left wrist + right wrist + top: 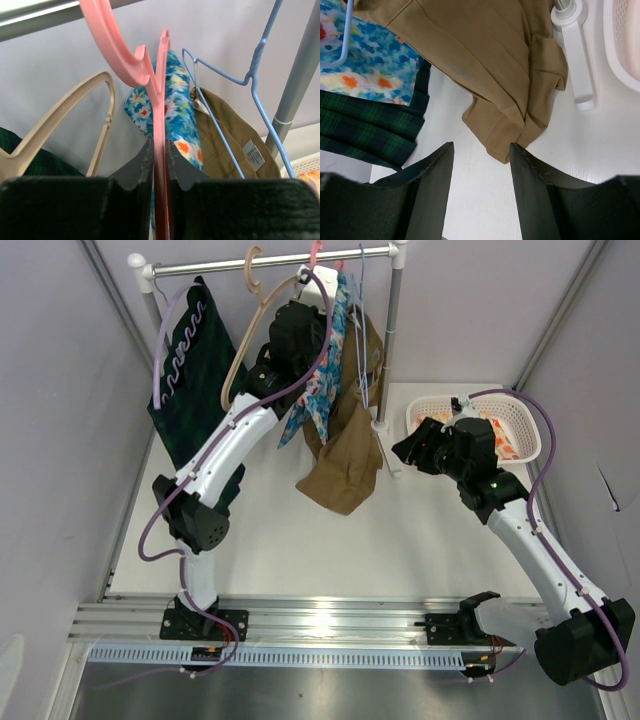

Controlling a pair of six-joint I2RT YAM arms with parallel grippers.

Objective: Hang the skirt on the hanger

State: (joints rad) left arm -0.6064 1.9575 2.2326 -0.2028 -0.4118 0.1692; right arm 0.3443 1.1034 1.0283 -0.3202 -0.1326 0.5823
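Note:
The blue floral skirt [318, 390] [177, 107] hangs on a pink hanger [159, 100] whose hook [316, 252] sits at the rail [270, 262]. My left gripper [308, 295] [160, 155] is up at the rail, its jaws shut on the pink hanger's thin edge, with the floral cloth just behind. My right gripper [405, 448] [481, 150] hovers open above the white table with nothing between its fingers. It points at the lower end of a tan garment [485, 60].
The tan garment [345, 460] hangs from a blue wire hanger [255, 85] and drapes onto the table. A green plaid skirt [195, 370] and an empty beige hanger [65, 115] hang further left. A white basket [525, 435] stands right of the rack post [392, 330].

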